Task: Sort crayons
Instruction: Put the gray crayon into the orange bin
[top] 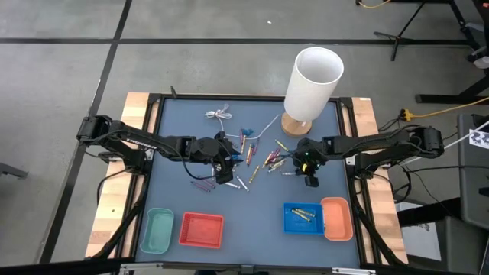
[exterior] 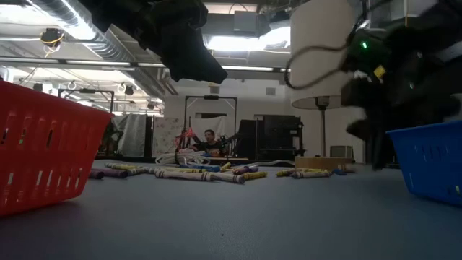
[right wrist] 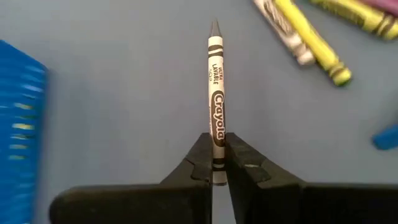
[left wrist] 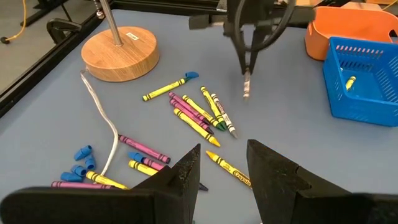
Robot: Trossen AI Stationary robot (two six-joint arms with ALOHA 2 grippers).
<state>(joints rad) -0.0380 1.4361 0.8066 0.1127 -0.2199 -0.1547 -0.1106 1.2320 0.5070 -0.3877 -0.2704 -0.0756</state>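
Observation:
Many crayons [top: 260, 156] in yellow, purple, red and green lie loose on the blue-grey table, in its middle. My right gripper [top: 309, 177] stands to their right, shut on a grey-white crayon [right wrist: 216, 93], which also shows in the left wrist view [left wrist: 247, 87]. My left gripper [left wrist: 224, 177] is open and empty at the left of the pile [top: 224, 172], well above the table. A yellow crayon [left wrist: 227, 167] lies between and just beyond its fingertips. My right gripper pinches the grey-white crayon by its flat end [right wrist: 216, 160] between its two fingers. The fingers point down and lie across the crayon. The crayon sticks out sideways from them, nearly level, with its tip [right wrist: 215, 28] to the left; in the left wrist view it looks clear of the table.
Along the near edge stand a green basket [top: 158, 231], a red basket [top: 202, 229], a blue basket [top: 290, 224] holding yellow crayons [top: 304, 215], and an orange basket [top: 337, 218]. A lamp with a white shade [top: 313, 76] and wooden base [left wrist: 121, 53] stands at the back. A white cable [left wrist: 102, 118] and blue bits [left wrist: 81, 163] lie near the crayons.

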